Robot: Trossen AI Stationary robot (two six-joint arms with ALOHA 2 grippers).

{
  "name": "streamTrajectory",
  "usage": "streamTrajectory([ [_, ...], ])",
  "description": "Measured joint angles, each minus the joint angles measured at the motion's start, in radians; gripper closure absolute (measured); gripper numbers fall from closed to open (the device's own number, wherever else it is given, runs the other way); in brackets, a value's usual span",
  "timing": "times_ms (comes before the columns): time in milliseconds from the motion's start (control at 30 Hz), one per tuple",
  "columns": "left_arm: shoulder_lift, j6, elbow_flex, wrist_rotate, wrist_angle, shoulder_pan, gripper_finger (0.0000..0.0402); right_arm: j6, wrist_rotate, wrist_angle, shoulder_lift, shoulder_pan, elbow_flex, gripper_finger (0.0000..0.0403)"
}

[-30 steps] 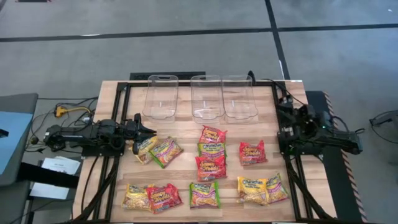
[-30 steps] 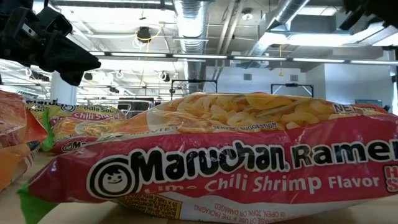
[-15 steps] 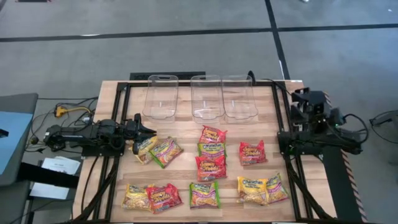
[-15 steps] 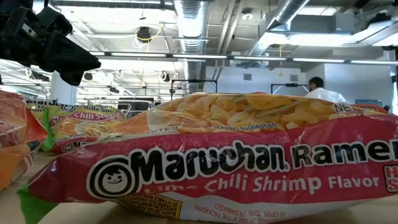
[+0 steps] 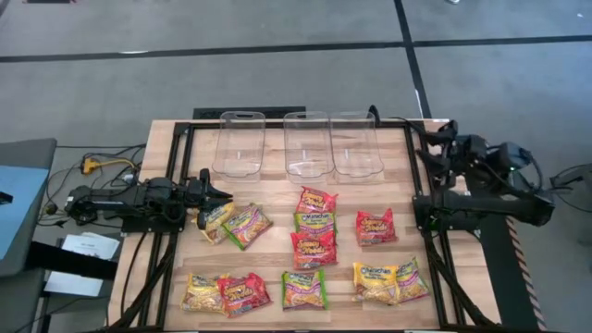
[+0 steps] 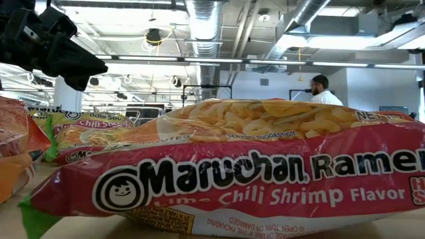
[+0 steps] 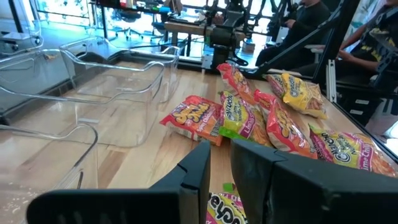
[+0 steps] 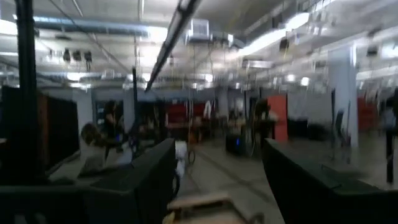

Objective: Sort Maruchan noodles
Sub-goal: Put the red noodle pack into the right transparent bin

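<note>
About a dozen Maruchan packets lie flat on the wooden table: red ones, green ones and yellow ones. One packet fills the low view. My left gripper hovers level well above the table at its left side, beside the yellow packet; only a narrow gap shows between its fingers. My right gripper is raised at the table's far right corner, fingers wide open, facing the room.
Three clear plastic bins stand in a row along the far edge. Bare wood lies between bins and packets. A black frame borders the table. A person is in the room behind.
My right arm has risen from its folded pose at the table's right side, and its gripper has swung up toward the far right corner. The packets and my left arm have stayed put. A person has walked across the room behind.
</note>
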Motion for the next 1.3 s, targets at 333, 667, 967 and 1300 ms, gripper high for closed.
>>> streamTrajectory([
  [333, 0.000, -0.003, 0.000, -0.002, 0.000, 0.000, 0.0350, 0.246, -0.001, -0.359, 0.168, 0.000, 0.108, 0.0137],
  [667, 0.000, -0.004, 0.000, -0.002, 0.000, 0.000, 0.0350, 0.446, -0.132, -0.518, 0.305, 0.002, 0.118, 0.0137],
  [967, 0.000, -0.004, 0.000, -0.002, 0.000, 0.000, 0.0350, 0.432, -0.221, -0.671, 0.435, 0.002, 0.118, 0.0137],
  [1300, 0.000, -0.004, 0.000, -0.002, 0.000, 0.000, 0.0350, 0.430, -0.288, -0.763, 0.627, 0.002, 0.118, 0.0137],
])
